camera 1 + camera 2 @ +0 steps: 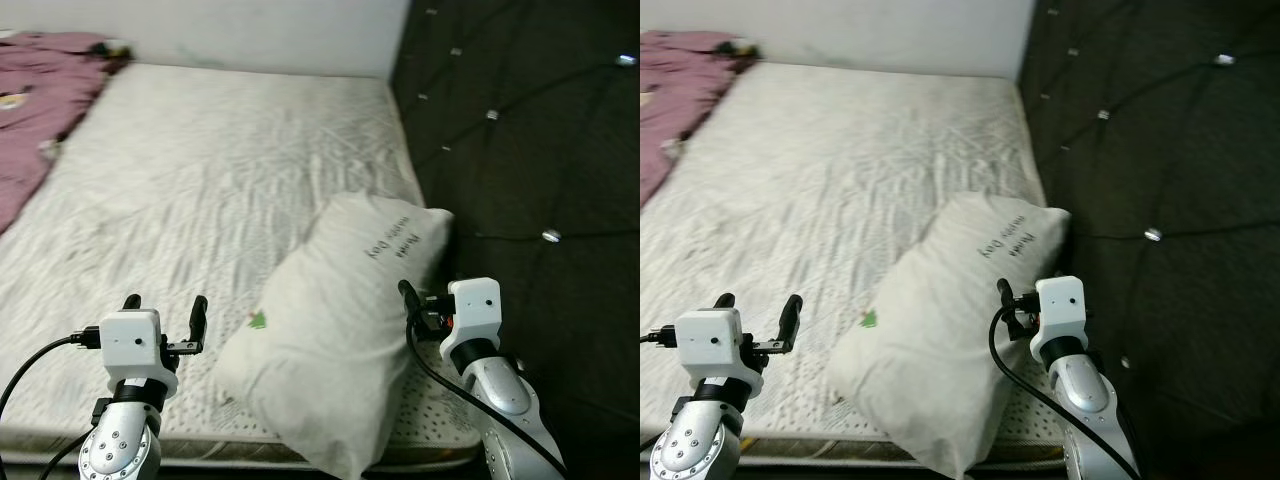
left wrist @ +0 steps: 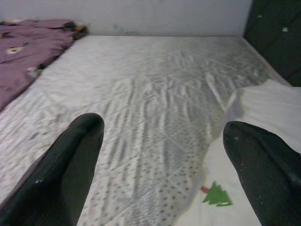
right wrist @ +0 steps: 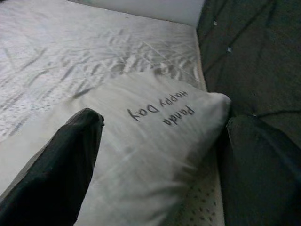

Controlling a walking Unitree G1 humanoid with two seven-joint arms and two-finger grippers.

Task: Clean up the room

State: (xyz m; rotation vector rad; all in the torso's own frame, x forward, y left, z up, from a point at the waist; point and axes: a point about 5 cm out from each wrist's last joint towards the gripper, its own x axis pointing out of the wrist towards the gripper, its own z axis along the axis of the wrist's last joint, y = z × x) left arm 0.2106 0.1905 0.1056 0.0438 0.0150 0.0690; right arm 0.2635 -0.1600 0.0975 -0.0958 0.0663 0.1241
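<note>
1. Blanket (image 1: 30, 110) first: it is purple, soft and bunched up, and lies on the far left side of the bed.
2. Next comes the mattress (image 1: 220, 170). It is bare, white and flat, with stitched diamond lines and tiny dots.
3. The left gripper (image 1: 165, 318) hangs over the near edge of the mattress, just beside the pillow. Its two black fingers are spread apart and hold nothing.
4. The pillow (image 1: 330, 340) is white, puffy and long. It lies slanted by the near right corner, and one end sticks out past the edge. It has dark words and a small green tree on it.
5. The right gripper (image 1: 412, 305) is at the pillow's right side with its fingers wide apart, holding nothing.
6. The headboard (image 1: 530, 150) on the right is dark and padded, with shiny buttons.
7. To do this well, I think both grippers should close in on the pillow's sides, pinch deep into the soft stuff, and lift together so it does not sag or slip.
</note>
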